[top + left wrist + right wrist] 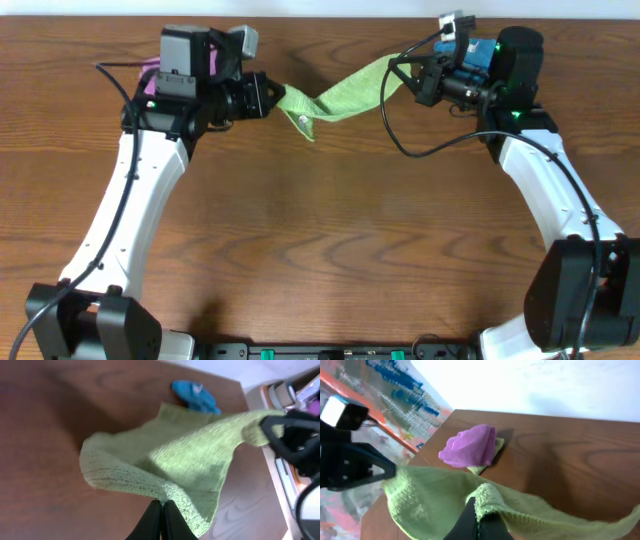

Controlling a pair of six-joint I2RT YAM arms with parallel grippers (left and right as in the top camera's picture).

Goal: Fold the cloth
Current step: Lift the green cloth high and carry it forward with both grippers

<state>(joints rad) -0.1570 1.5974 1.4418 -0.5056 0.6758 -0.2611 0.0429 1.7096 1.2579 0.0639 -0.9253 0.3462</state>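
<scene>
A light green cloth (pixel 335 97) hangs stretched above the table between both grippers at the far side. My left gripper (pixel 272 95) is shut on its left corner, and in the left wrist view the jaws (pixel 162 505) pinch the cloth's (pixel 175 455) edge. My right gripper (pixel 397 72) is shut on the opposite corner, and in the right wrist view the jaws (pixel 479 519) clamp a fold of the cloth (pixel 435 495). The cloth sags in the middle and a loose corner droops toward the table.
A crumpled blue cloth (pixel 478 55) lies at the far right by the right arm; it also shows in the left wrist view (pixel 195 396). A crumpled purple cloth (pixel 470 446) lies at the far left behind the left arm (pixel 150 75).
</scene>
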